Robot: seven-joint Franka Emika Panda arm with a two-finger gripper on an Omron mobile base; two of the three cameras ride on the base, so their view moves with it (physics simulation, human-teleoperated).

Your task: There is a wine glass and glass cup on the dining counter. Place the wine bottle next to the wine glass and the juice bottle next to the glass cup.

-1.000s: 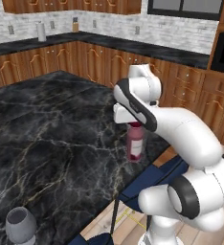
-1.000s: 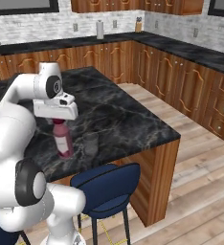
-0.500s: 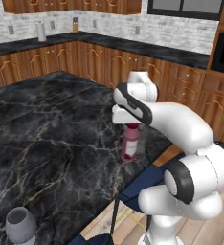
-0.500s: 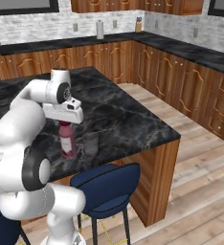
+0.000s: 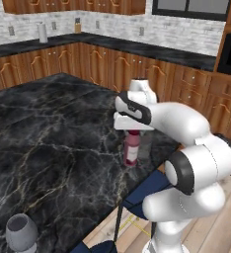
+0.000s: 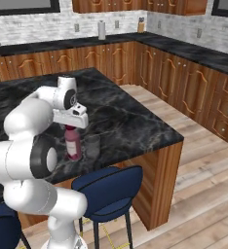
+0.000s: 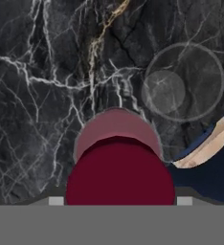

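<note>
Wooden cabinets line the kitchen walls behind the dining counter [image 5: 48, 143], a black marble slab with pale veins. On it the juice bottle [image 5: 132, 147] stands upright near the counter's edge, with the glass cup [image 6: 92, 146] just beside it; from above, the hand view shows the cup's round rim next to the bottle's red cap. The wine glass [image 5: 21, 232] stands well apart, at the counter's near corner. The claw [image 5: 133, 129] sits directly over the bottle's cap, its jaws standing to either side of the top of the bottle; whether they press on it cannot be told. Judged from this layout, the juice-bottle placement is in its final stage. The next move calls for a clear release and a straight vertical lift, without tipping the bottle into the cup.
</note>
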